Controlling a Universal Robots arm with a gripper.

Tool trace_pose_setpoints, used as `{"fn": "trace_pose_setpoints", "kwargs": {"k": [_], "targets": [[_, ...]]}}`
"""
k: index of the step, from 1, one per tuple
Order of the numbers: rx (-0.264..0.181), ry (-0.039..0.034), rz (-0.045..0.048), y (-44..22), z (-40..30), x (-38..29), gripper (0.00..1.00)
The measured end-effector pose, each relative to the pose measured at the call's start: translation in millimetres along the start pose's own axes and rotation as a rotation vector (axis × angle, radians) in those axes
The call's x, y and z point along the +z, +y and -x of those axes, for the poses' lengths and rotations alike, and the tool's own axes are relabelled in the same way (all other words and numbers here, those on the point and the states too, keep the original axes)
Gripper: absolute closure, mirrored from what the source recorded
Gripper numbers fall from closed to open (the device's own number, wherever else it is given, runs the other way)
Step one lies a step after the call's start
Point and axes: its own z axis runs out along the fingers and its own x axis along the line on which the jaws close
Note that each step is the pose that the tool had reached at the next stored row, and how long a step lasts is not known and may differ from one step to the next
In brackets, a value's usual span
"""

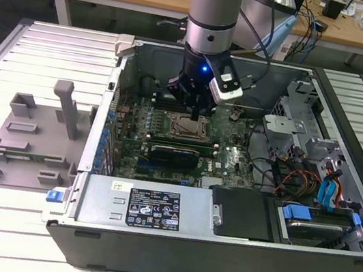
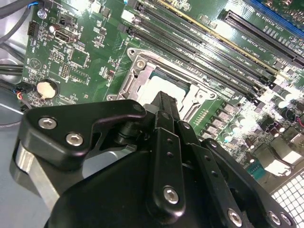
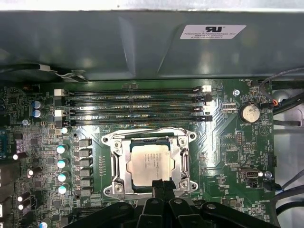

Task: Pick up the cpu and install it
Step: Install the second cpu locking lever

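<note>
First wrist view: the cpu is lying flat inside the motherboard socket, its silver top facing up, so placement appears done. The gripper is hovering just above the chip's near edge, its fingertips drawn together and gripping nothing. Exterior view: the arm is standing over the open computer case. Whether the socket's retention frame is latched cannot be told.
</note>
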Motion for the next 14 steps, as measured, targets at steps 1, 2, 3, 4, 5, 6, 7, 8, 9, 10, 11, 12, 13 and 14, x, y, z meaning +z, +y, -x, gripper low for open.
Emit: {"fn": "trace_pose_setpoints", "kwargs": {"k": [1, 2, 3, 4, 5, 6, 7, 8, 9, 10, 11, 12, 13, 14], "targets": [[0.000, 0.0000, 0.0000, 0.0, 0.0, 0.0, 0.89], [0.000, 0.0001, 0.0000, 0.0, 0.0, -0.1, 0.89], [0.000, 0.0000, 0.0002, 0.0, 0.1, -0.5, 0.89], [0.000, 0.0000, 0.0001, 0.0, 0.1, -0.7, 0.89], [0.000, 0.0000, 0.0000, 0.0, 0.1, -0.8, 0.89], [0.000, 0.0000, 0.0000, 0.0, 0.1, -0.8, 0.89], [0.000, 0.0000, 0.0000, 0.0, 0.1, -0.8, 0.89], [0.000, 0.0000, 0.0001, 0.0, 0.1, -0.8, 0.89], [0.000, 0.0000, 0.0000, 0.0, 0.1, -0.8, 0.89], [0.000, 0.0001, -0.0001, 0.0, 0.1, -0.9, 0.89], [0.000, 0.0001, -0.0001, 0.0, 0.1, -1.0, 0.89], [0.000, 0.0001, 0.0000, 0.0, 0.1, -1.1, 0.89], [0.000, 0.0000, 0.0000, 0.0, 0.1, -1.2, 0.89], [0.000, 0.0001, -0.0001, 0.0, 0.1, -1.2, 0.89]]}}
